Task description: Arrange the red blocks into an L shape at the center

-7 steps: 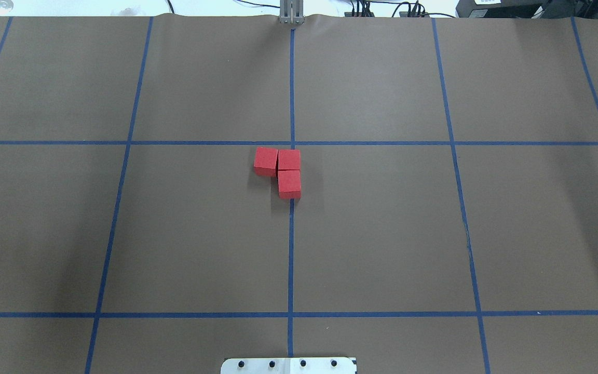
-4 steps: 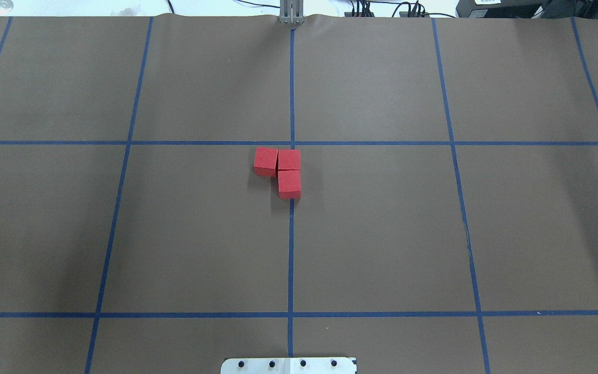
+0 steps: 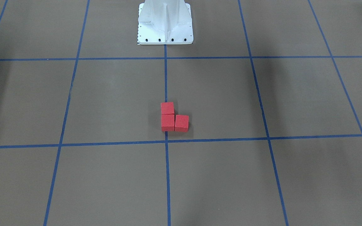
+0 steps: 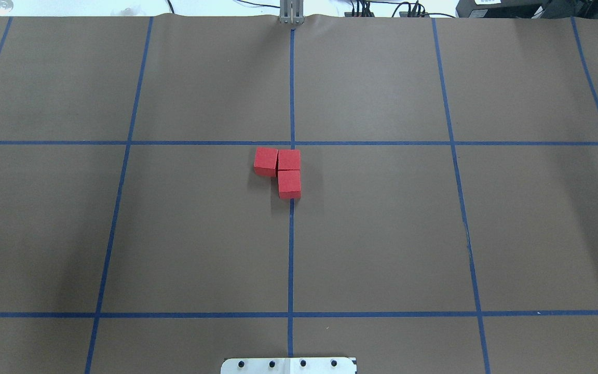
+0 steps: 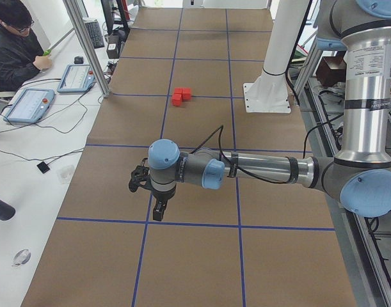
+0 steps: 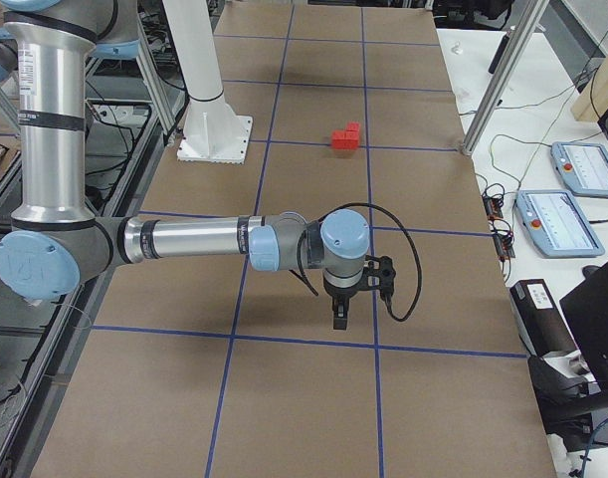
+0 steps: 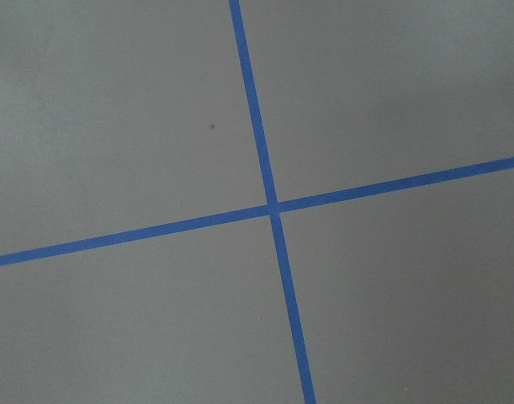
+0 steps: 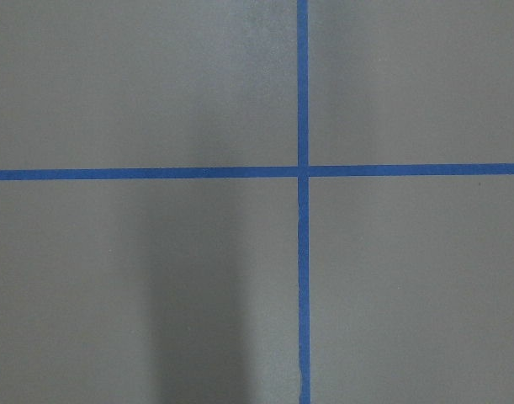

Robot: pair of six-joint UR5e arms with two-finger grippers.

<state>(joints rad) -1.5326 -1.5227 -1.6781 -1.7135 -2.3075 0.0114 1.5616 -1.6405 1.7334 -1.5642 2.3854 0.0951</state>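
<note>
Brown gridded surface (image 4: 382, 234) holding red blocks (image 4: 283, 169) mid-frame in the overhead view, touching in an L just above and left of the center (image 4: 292, 143). Likely light, rigid, matte; best pinched across opposite flat faces. Well apart from them, low in the side views: left gripper (image 5: 158, 212) and right gripper (image 6: 339, 317); cannot tell whether jaws are apart or together.

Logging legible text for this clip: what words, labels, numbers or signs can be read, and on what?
Nothing reads legibly.
Left arm sticker: print too small to read.
Right arm sticker: print too small to read.
White label on the black box at the far edge: cut off and blurred.
Pendant screens: blurred.
Red blocks: plain, no markings.
</note>
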